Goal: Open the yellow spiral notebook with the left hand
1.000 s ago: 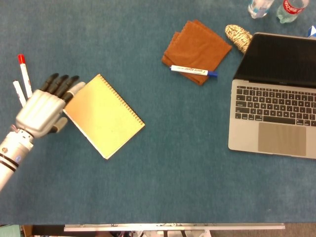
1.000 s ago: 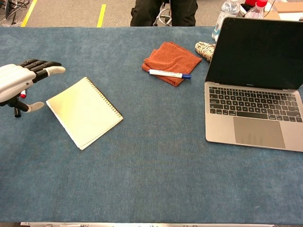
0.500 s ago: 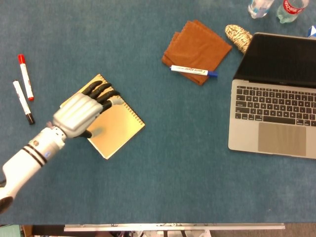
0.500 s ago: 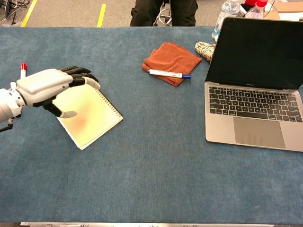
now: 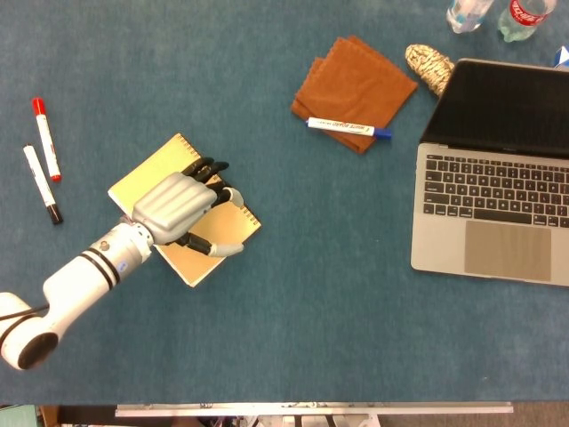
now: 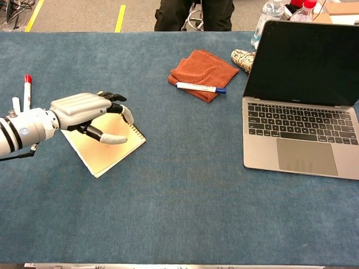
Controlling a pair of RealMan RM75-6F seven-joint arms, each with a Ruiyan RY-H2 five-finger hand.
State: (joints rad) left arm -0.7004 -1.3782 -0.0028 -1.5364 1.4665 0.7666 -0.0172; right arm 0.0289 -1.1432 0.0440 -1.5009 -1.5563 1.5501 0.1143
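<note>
The yellow spiral notebook lies closed and angled on the blue table, its wire binding along the upper right edge; the chest view shows its near corner. My left hand is palm down over the middle of the cover, fingers close together, dark fingertips reaching the binding edge and thumb stretched over the lower right part. In the chest view the left hand hovers just above or on the cover; contact is unclear. It holds nothing. The right hand shows in neither view.
A red marker and a black-tipped marker lie left of the notebook. An orange cloth with a blue-capped marker on it sits at the back. An open laptop, two bottles and a patterned object stand on the right.
The left hand has moved right from beside the notebook's left edge to over the cover, its fingertips now at the binding edge. The notebook has not moved.
</note>
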